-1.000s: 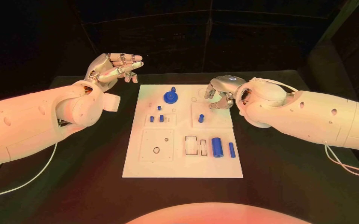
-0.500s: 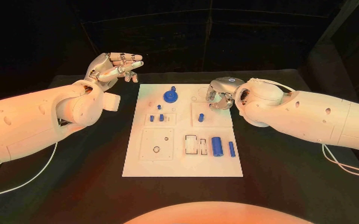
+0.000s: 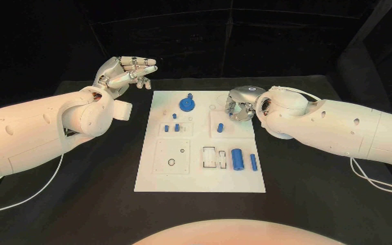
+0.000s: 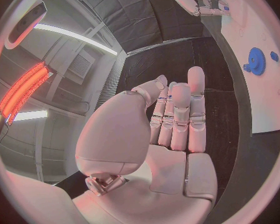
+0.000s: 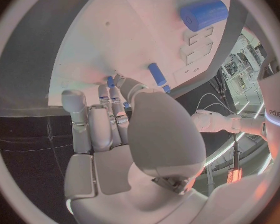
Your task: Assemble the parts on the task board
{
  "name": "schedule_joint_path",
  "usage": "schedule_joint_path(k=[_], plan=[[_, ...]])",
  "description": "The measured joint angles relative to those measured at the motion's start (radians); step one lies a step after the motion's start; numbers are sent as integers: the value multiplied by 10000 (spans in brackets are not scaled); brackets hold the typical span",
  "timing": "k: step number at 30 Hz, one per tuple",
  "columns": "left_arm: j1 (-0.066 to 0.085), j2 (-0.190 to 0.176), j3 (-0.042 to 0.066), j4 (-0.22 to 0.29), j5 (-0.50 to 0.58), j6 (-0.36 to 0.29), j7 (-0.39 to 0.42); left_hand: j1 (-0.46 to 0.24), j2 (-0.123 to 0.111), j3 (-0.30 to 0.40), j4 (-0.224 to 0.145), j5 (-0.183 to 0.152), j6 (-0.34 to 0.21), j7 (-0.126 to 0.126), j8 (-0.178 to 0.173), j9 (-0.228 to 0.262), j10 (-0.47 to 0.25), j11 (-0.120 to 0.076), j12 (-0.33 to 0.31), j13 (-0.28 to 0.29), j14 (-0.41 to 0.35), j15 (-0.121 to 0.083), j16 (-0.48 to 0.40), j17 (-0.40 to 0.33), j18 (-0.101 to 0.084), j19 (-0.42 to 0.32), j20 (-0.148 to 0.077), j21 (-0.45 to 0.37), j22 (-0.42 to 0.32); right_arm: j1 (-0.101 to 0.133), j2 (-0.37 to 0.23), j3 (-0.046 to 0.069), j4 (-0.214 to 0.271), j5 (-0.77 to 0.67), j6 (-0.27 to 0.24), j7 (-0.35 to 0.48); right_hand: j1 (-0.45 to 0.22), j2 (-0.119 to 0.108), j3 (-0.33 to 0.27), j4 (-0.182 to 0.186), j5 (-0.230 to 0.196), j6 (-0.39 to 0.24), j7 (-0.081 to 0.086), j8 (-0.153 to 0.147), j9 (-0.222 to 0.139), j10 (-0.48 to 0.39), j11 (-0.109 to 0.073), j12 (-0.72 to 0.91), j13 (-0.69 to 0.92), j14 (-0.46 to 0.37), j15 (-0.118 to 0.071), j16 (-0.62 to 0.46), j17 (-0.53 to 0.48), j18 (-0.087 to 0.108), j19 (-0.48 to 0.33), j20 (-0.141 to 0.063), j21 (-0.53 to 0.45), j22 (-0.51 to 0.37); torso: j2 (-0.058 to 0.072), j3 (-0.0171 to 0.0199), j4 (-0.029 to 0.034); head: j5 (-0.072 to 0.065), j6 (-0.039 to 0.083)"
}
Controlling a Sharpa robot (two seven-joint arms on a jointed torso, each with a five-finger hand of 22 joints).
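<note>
Left hand (image 3: 125, 73) raised off the table, left of the task board's (image 3: 201, 184) far-left corner, palm sideways, fingers loosely apart and slightly bent, holding nothing, touching nothing. Board lies mid-table, long axis running near-far. On it, left to right: two short blue pegs (image 3: 171, 127) standing in a small block on the left half, blue gear (image 3: 187, 105) at the far end just right of them, another blue peg (image 3: 220, 127) standing mid-board, big blue cylinder (image 3: 237, 159) lying near-right with long axis near-far, thin blue pin (image 3: 253, 163) just right of it, parallel. Right hand (image 3: 238, 105) hovers over the board's far-right corner, fingers curled down; cannot tell whether it grips anything, but it is not touching the board. White right forearm (image 3: 327, 126) sits beside the board's right edge, not covering parts.
</note>
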Motion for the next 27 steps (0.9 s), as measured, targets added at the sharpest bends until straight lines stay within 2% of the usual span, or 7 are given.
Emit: schedule_joint_path(k=[6, 11, 13, 16, 27], plan=[[-1, -13, 0, 2, 0, 0, -2, 0, 0, 0, 0, 0, 0, 0, 0, 0, 0, 0, 0, 0, 0, 0, 0, 0, 0, 0, 0, 0, 1, -11, 26, 6, -15, -16, 101, 3, 41, 40, 89, -76, 0, 138, -39, 0, -1, 127, -55, 40, -2, 0, 0, 0, 17, 0, 29, -29, 0, 40, -1, -1, 4, 7, -17], [-1, -19, 0, 3, 1, 0, -3, 0, 0, 29, -28, 0, 0, 0, 0, 1, 0, 0, 0, 0, 0, 0, 0, 0, 0, 0, 0, 0, 1, -18, 38, 16, -27, -65, 125, 1, 156, 235, 291, -193, 36, 275, -80, 0, 12, 325, -101, 93, -15, 0, 0, 49, 39, 0, 70, -70, 45, 106, -2, 0, 4, 8, -23], [-1, -22, 0, 3, 1, 0, -4, 0, 0, 29, -28, 0, 0, 0, 0, 1, 0, 0, 0, 0, 0, 0, 0, 0, -1, 0, 0, 0, 1, -22, 44, 19, -30, -101, 126, -11, 269, 348, 426, -304, -56, 385, -117, 0, 25, 459, -115, 94, -14, -20, -56, 49, 63, 0, 119, -119, 104, 144, -2, 1, 4, -5, -29], [-1, -27, 0, 3, 1, 0, -6, 0, 0, 28, -28, 0, 0, 0, 0, 1, 0, 0, 0, 0, 0, 0, 0, 0, -1, 0, 0, 0, 1, -35, 51, 28, -31, -185, 126, -36, 345, 424, 610, -436, -165, 423, -76, 0, 25, 549, -147, 94, -12, 0, -76, 91, 66, 0, 119, -119, 116, 204, -2, 3, 4, -19, -35], [-1, -44, 0, 3, 1, 0, -15, 0, 0, 28, -28, 0, 0, 0, 0, 1, 0, 0, 0, 1, 0, 0, 0, 0, 0, 0, 0, 0, 2, -75, 77, 36, 8, -533, 126, -132, 425, 502, 970, -799, -199, 532, -113, 0, 24, 667, -128, 90, -7, 0, -76, 113, 100, 0, 153, -154, 240, 351, -1, 4, 4, -49, -71]])
